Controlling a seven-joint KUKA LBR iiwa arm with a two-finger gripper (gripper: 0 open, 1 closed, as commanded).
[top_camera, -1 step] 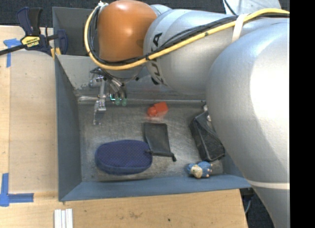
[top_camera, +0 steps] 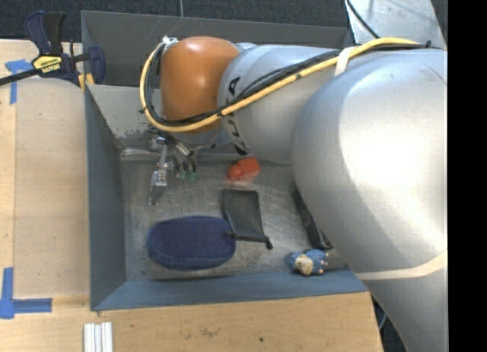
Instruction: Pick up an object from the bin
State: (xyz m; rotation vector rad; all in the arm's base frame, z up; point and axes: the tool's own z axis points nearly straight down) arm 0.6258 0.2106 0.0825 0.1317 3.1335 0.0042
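And there was the arm (top_camera: 365, 153), a big silver body coming in from the right and covering much of the grey metal bin (top_camera: 105, 214). At its wrist sat the rounded orange cover (top_camera: 194, 77), with a yellow cable (top_camera: 251, 96) looped round it and running back along the arm.

Below that cover hung the pincer (top_camera: 169, 172), down low over the far-left part of the bin floor, close to the back wall. Apart or together? I could not tell from this angle, nor whether it gripped anything.

The small green specks just beside the pincer's right side were the tips of the dark parts hanging from the wrist.

A little further right lay a red-orange lump (top_camera: 243, 169), chunky and rounded, tucked near the underside of the arm and apart from the pincer.

Towards the near side, a flat black rectangular pouch (top_camera: 243, 214) lay in the middle of the floor, its lower corner touching a dark blue oval pad (top_camera: 190, 242) with a dotted mesh surface. That pad was the largest thing in the bin, resting near the front wall.

On the right, a thin black strip (top_camera: 308, 223) ran slantwise along the arm's edge. In the front right corner lay a small blue and yellow toy figure (top_camera: 307, 263), well apart from the pincer.
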